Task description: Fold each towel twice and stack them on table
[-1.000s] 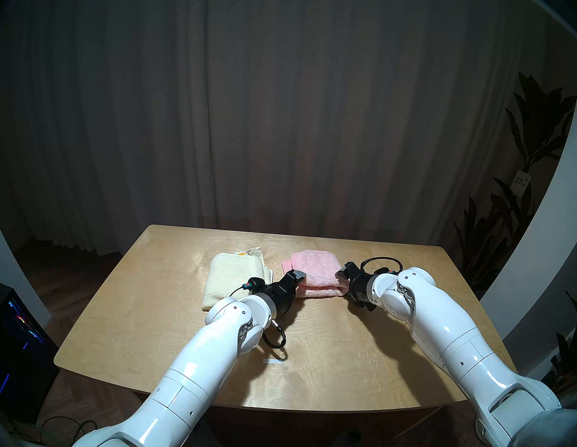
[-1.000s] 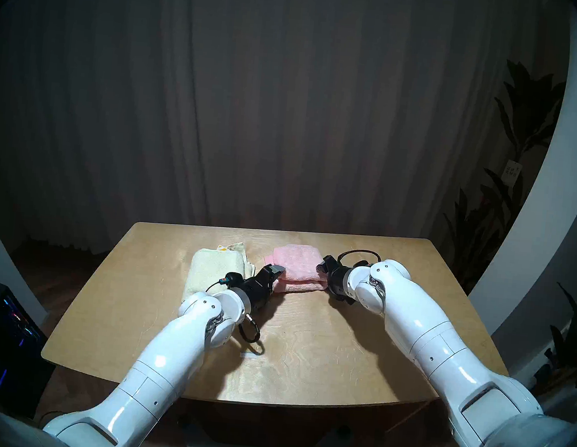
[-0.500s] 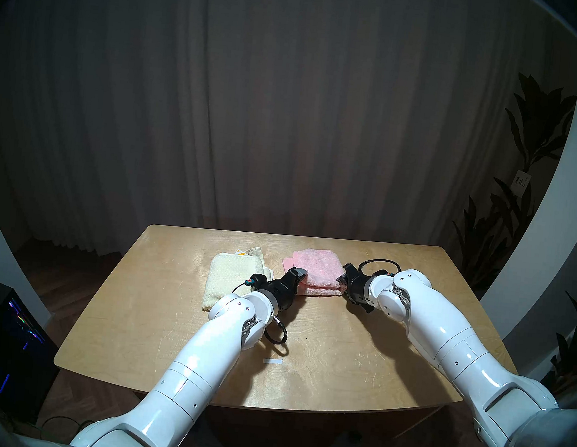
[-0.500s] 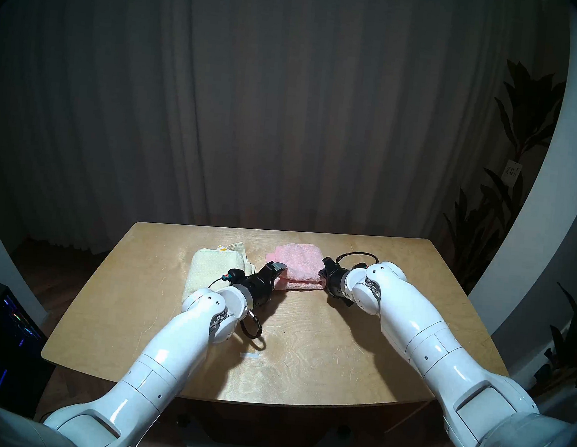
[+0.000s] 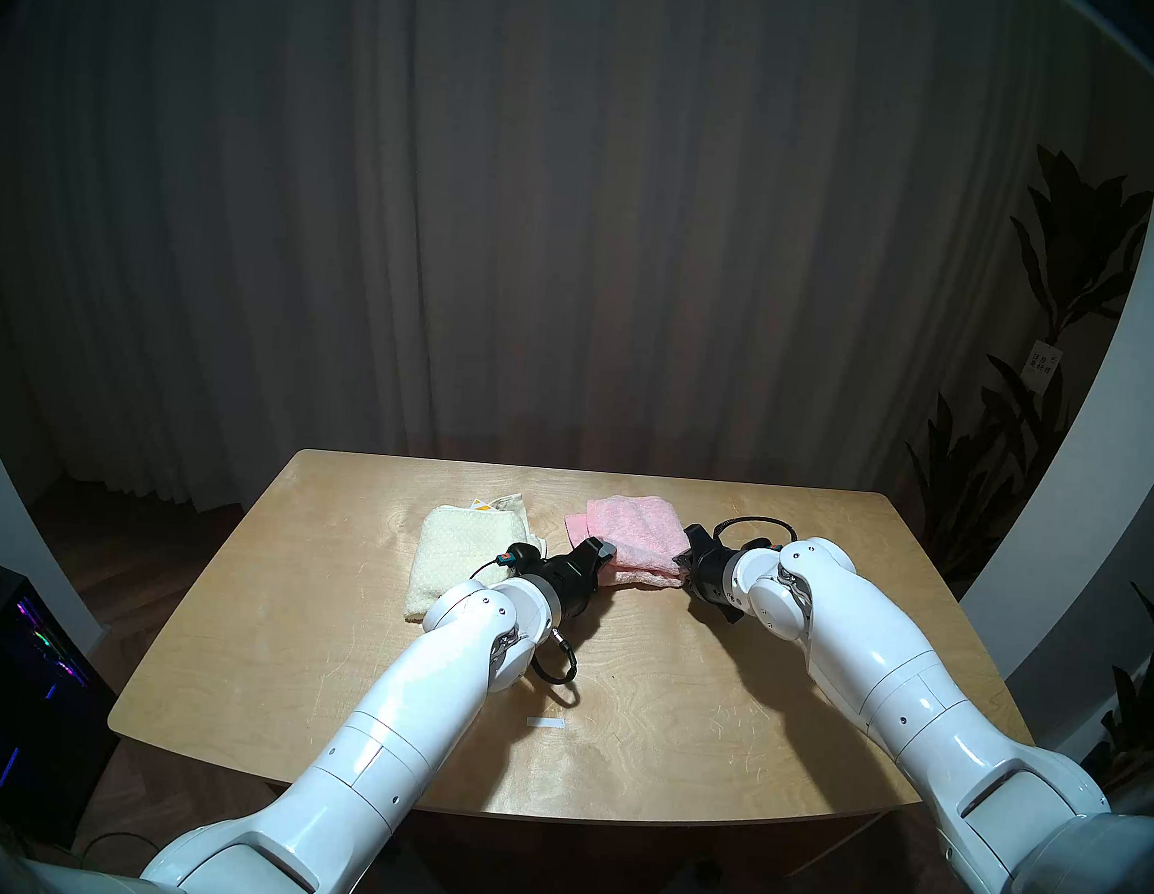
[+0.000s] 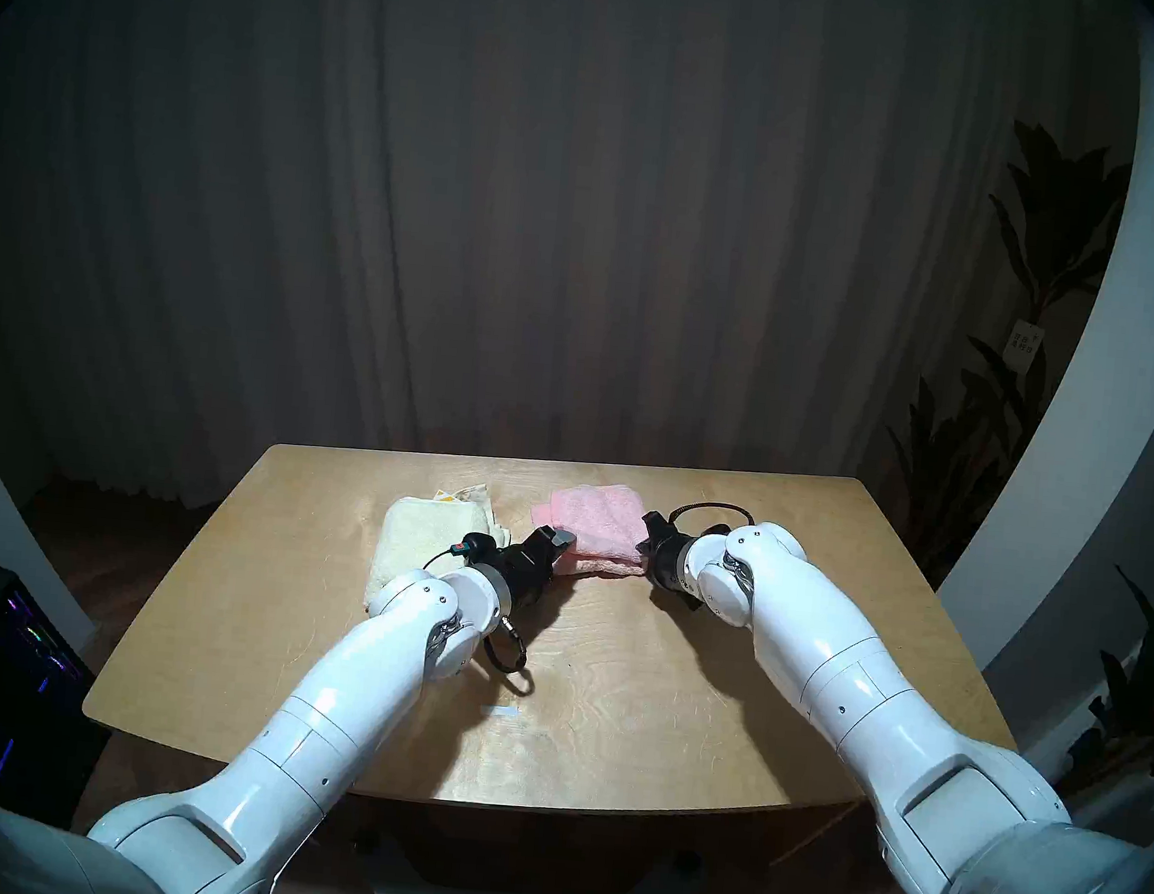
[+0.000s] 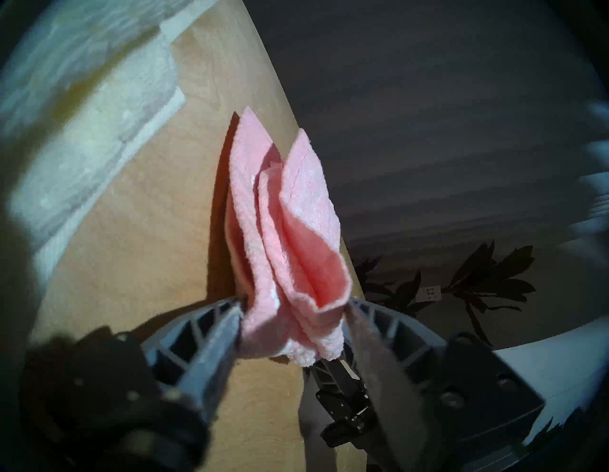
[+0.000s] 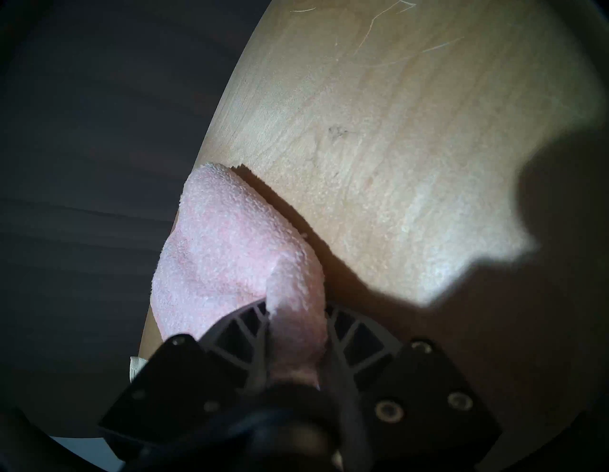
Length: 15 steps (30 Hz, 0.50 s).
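The folded pink towel (image 5: 632,535) lies at the table's (image 5: 678,688) far middle-right. My left gripper (image 5: 603,553) is shut on its near left corner. In the left wrist view the bunched layers of the pink towel (image 7: 296,230) fill the gap between the fingers (image 7: 214,336). My right gripper (image 5: 682,560) is shut on the near right corner, and the right wrist view shows the pink towel (image 8: 230,250) pinched between its fingers (image 8: 244,333). The folded cream-yellow towel (image 5: 461,544) lies to the left, untouched.
A small white tape strip (image 5: 545,723) sits on the near middle of the table. A black cable loop (image 5: 554,670) hangs from my left wrist just above the wood. Potted plants (image 5: 1023,405) stand at the right, and a lit computer case (image 5: 19,665) on the floor at the left.
Both grippers have closed on the pink towel's near corners. The arms edged slightly forward, and the towel's near edge is now bunched between them.
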Each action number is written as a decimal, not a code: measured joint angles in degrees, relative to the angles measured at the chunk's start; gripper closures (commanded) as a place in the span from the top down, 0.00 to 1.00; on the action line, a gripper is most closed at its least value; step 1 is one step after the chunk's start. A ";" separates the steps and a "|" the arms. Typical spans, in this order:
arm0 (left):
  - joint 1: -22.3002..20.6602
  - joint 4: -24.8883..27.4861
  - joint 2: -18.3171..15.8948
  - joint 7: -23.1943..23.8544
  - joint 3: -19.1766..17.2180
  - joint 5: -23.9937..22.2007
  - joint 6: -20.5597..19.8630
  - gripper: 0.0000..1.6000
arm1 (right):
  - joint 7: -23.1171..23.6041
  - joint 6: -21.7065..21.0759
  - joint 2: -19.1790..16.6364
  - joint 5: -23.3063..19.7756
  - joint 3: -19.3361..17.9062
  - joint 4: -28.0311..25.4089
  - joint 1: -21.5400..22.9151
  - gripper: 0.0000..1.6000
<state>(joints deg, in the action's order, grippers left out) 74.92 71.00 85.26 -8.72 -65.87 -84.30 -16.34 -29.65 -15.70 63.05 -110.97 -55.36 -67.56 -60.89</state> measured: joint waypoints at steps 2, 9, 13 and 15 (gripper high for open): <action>-0.17 -0.08 -0.04 -0.16 0.16 0.18 -0.13 0.72 | 0.11 0.00 0.05 0.05 0.05 0.12 0.08 0.34; -0.51 -0.18 -0.11 -0.72 0.58 0.63 -0.24 0.00 | 0.43 -0.17 0.17 0.23 0.19 0.45 0.27 0.31; -0.63 -0.21 -0.12 -0.91 0.72 0.78 -0.26 0.00 | 0.50 -0.20 0.21 0.30 0.23 0.54 0.32 0.29; -0.66 -0.22 -0.12 -0.98 0.75 0.82 -0.27 0.00 | 0.51 -0.20 0.22 0.32 0.24 0.56 0.34 0.25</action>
<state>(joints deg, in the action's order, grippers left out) 74.26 70.78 85.14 -9.71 -65.12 -83.48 -16.61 -29.14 -15.90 63.27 -110.65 -55.12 -66.99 -60.55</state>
